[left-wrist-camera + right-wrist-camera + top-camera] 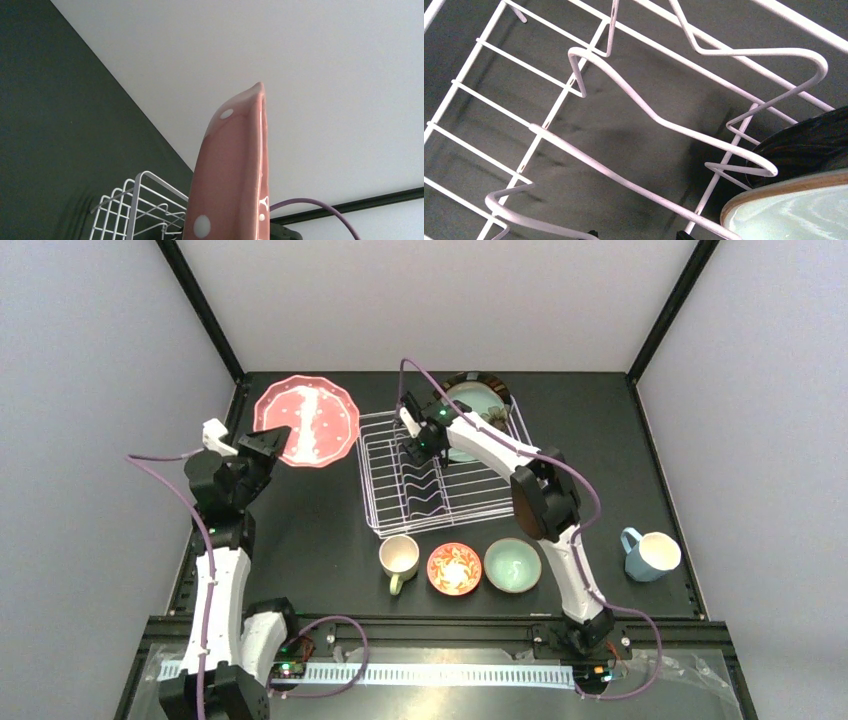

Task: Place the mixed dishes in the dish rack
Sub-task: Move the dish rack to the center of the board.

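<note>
My left gripper (268,445) is shut on the near rim of the pink dotted scalloped plate (306,420) and holds it above the table, left of the dish rack (385,502). In the left wrist view the pink plate (232,170) stands edge-on, and the fingers are hidden. My right gripper (425,447) hangs open inside the rack with nothing between its tips. In the right wrist view only the tips of the right gripper (636,235) show, over the rack wires (624,95). A teal flower plate (474,403) and a dark-rimmed plate (495,382) lean at the rack's back right.
A cream mug (399,558), a red-orange bowl (454,568) and a mint bowl (513,565) sit in a row in front of the rack. A blue mug (650,555) lies at the right. In the right wrist view the teal plate (794,210) and the dark plate (811,140) fill the lower right.
</note>
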Tool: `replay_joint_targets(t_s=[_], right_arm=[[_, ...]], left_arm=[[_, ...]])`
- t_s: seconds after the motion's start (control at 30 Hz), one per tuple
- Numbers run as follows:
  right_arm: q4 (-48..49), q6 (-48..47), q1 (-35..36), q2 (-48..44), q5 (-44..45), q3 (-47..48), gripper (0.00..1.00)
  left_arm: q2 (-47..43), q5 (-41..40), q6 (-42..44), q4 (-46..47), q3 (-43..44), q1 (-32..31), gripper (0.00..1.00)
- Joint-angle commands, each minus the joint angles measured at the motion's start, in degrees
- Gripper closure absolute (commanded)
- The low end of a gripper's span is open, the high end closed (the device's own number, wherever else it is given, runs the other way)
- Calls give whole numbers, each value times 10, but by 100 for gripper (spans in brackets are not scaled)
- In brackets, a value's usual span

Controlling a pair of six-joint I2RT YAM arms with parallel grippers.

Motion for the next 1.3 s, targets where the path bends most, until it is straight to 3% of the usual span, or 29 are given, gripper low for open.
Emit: replay_joint_targets(t_s=[0.0,0.67,0.97,1.27], right_arm=[[2,-10,13,7,-23,21,12],[-24,67,-7,-125,133,73,3],[4,115,-127,-229,181,-78,3],[15,102,-188,-240,193,-164,3]], left_arm=[[-32,5,-15,43,12,-2,99],[-73,10,-22,23,-7,-2,99],[-37,56,33,-17,29,-3,99],[19,75,100,-48,61,-19,99]])
